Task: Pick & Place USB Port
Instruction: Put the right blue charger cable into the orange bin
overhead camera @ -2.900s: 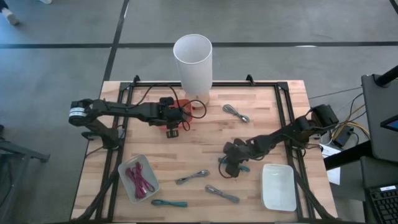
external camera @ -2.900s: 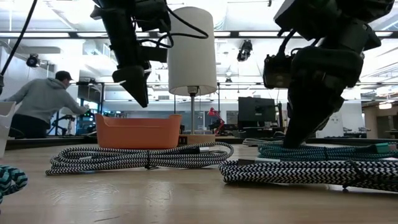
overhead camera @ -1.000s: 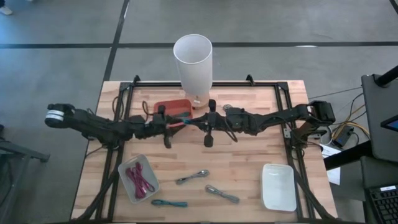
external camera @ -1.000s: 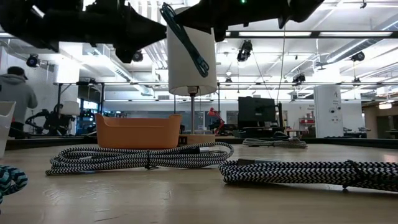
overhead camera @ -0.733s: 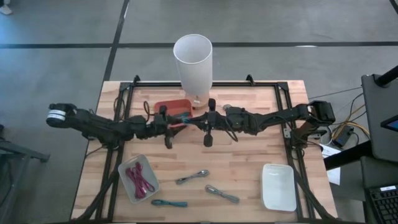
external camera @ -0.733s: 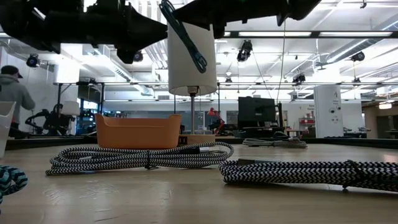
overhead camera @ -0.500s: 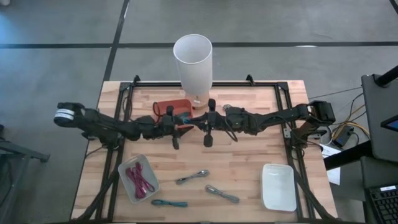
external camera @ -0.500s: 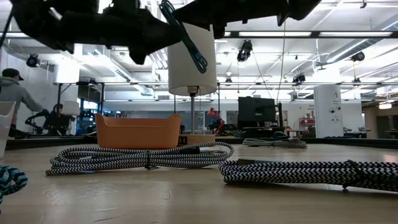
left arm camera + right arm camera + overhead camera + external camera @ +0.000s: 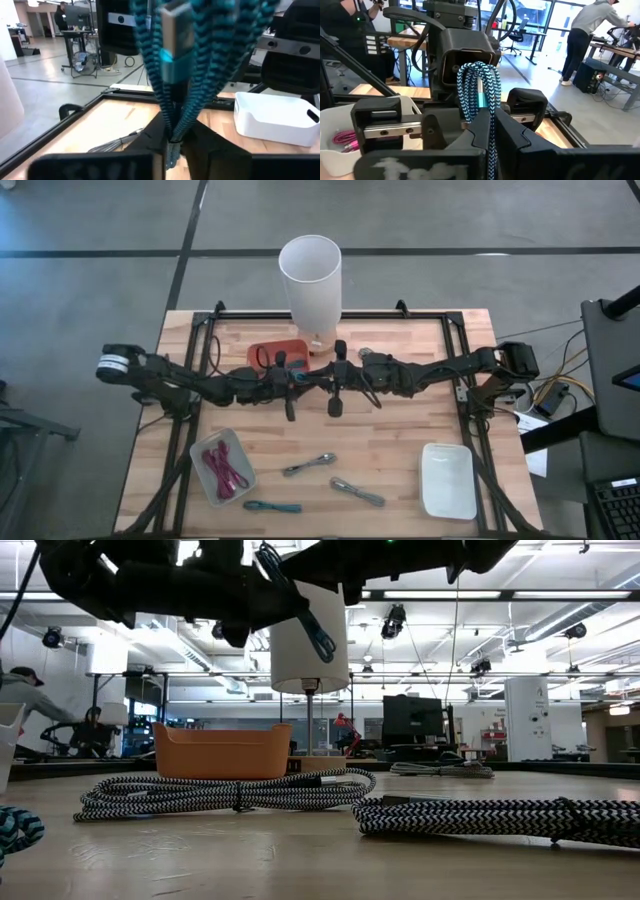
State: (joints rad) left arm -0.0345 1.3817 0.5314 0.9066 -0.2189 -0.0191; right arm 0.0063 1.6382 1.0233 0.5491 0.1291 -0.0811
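Teal braided USB cable [image 9: 479, 100] hangs pinched in the right gripper [image 9: 322, 377] at frame centre; the nearly shut left gripper [image 9: 296, 378] should close squarely around it.

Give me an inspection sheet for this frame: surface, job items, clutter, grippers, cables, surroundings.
Surface: wooden table, black frame rails.
Job's things: teal braided cable, held aloft mid-table; orange bin at the far edge; grey tray holding pink cable; white tray.
Clutter: white cylinder; another teal cable near the front edge.
Grippers: right gripper shut on the teal braided cable; left gripper facing it, fingers either side of the cable.
Cables: three black-and-white bundles lying loose.
Surroundings: people at benches behind.
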